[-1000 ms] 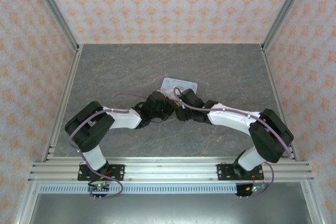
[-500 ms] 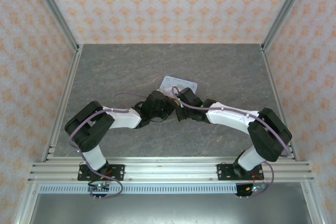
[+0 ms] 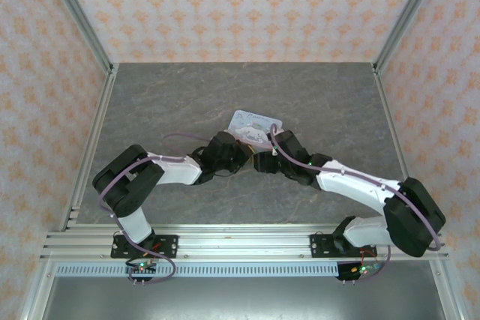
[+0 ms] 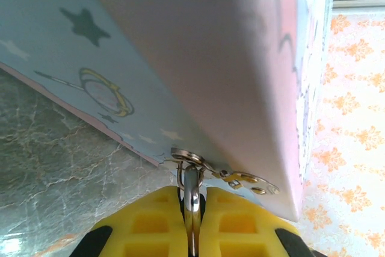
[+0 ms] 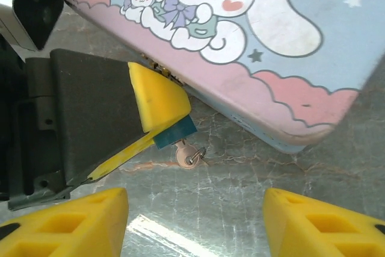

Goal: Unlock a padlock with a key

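Observation:
The small teal padlock (image 5: 174, 132) is pinched in my left gripper (image 4: 191, 192), which is shut on it beside the tin's front edge. Its thin metal shackle (image 4: 190, 179) rises between the yellow pads and passes through the tin's clasp (image 4: 187, 157). The pale key (image 5: 187, 153) sticks out of the padlock's underside, with a small ring hanging from its head. My right gripper (image 5: 192, 212) is open just short of the key, its fingers spread wide on either side and touching nothing. In the top view both grippers (image 3: 251, 157) meet below the tin.
The pale-blue cartoon-printed tin (image 3: 257, 121) lies mid-table and rises close over the left gripper (image 4: 180, 58). Grey stone-patterned tabletop (image 5: 240, 209) lies under the key. Patterned walls and metal rails enclose the table (image 3: 97, 88).
My right gripper has opened and let go of the key, and the right arm has swung back toward the near right. The left gripper has held still on the padlock.

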Motion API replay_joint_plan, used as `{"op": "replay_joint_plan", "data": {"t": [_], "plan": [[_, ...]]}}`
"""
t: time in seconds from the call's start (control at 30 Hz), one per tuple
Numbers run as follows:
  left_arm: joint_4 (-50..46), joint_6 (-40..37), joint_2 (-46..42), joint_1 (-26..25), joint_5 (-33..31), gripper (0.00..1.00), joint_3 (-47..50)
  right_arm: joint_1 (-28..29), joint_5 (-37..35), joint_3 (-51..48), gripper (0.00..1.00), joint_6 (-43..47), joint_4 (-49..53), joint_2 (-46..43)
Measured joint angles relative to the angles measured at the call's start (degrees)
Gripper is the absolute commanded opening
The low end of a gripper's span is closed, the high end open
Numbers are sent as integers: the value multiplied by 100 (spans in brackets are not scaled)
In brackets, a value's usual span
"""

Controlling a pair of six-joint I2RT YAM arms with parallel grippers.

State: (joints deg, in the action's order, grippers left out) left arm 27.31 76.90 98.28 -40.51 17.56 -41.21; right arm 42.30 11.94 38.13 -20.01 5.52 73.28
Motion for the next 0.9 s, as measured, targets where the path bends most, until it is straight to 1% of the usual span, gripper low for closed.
{"op": "replay_joint_plan", "data": {"t": [0.17,0.27,0.3,0.37,0.4,0.47,0.5,0.53,0.57,0.7,0.8,0.9], "plan": [[-109,-151,0,-72,-39,0,127,2,315,-603,61,-986,-968,195],[-157,-221,0,-201,-107,0,131,2,402,-715,61,-1419,-1451,529],[-197,-245,-2,-221,-201,2,142,0,437,-721,60,-1537,-1554,621],[-251,-289,-24,-221,-352,16,153,-4,483,-730,60,-1731,-1759,761],[-289,-321,-37,-219,-455,24,157,-15,498,-730,60,-1827,-1862,817],[-385,-339,-44,-199,-619,46,184,-90,511,-748,60,-2009,-2074,907],[-444,-334,-44,-197,-671,55,219,-149,527,-767,60,-2079,-2184,953],[-463,-297,-44,-197,-717,62,251,-210,529,-802,60,-2201,-2306,986],[-446,-234,-85,-190,-748,67,247,-289,551,-841,60,-2286,-2452,984],[-457,-190,-203,-188,-863,76,247,-535,656,-857,60,-2498,-2763,1060],[-535,-199,-289,-201,-866,78,247,-721,776,-787,59,-2573,-2809,1191],[-612,-240,-422,-229,-844,80,247,-1010,929,-518,59,-2625,-2763,1421]]}}
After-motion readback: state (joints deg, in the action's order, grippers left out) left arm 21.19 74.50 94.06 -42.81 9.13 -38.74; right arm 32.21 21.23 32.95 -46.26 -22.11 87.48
